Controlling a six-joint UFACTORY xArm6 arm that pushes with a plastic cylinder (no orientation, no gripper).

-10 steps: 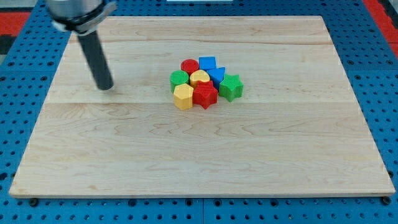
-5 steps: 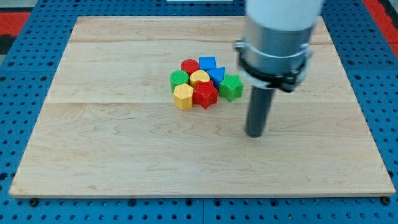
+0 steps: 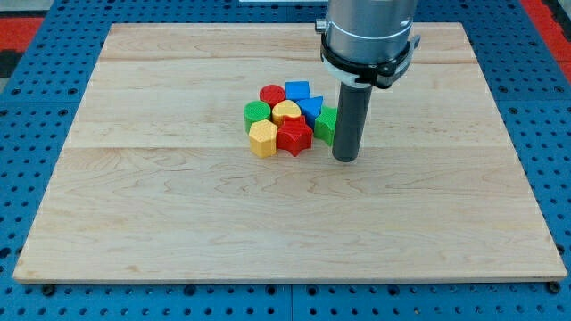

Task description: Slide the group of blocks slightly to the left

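A tight group of blocks sits near the board's middle: a red cylinder (image 3: 272, 94), a blue cube (image 3: 297, 90), a blue block (image 3: 311, 107), a green cylinder (image 3: 257, 112), a yellow heart (image 3: 286, 111), a yellow hexagon (image 3: 262, 138), a red star (image 3: 294, 136) and a green star (image 3: 325, 124). My tip (image 3: 344, 158) rests on the board at the group's right side, right against the green star, whose right part the rod hides.
The wooden board (image 3: 161, 205) lies on a blue pegboard table (image 3: 27, 178). The arm's grey body (image 3: 369, 31) hangs over the board's top right part.
My tip swept from the board's upper left across to the right of the group, then moved up and left until it stands against the green star. The blocks have not shifted.
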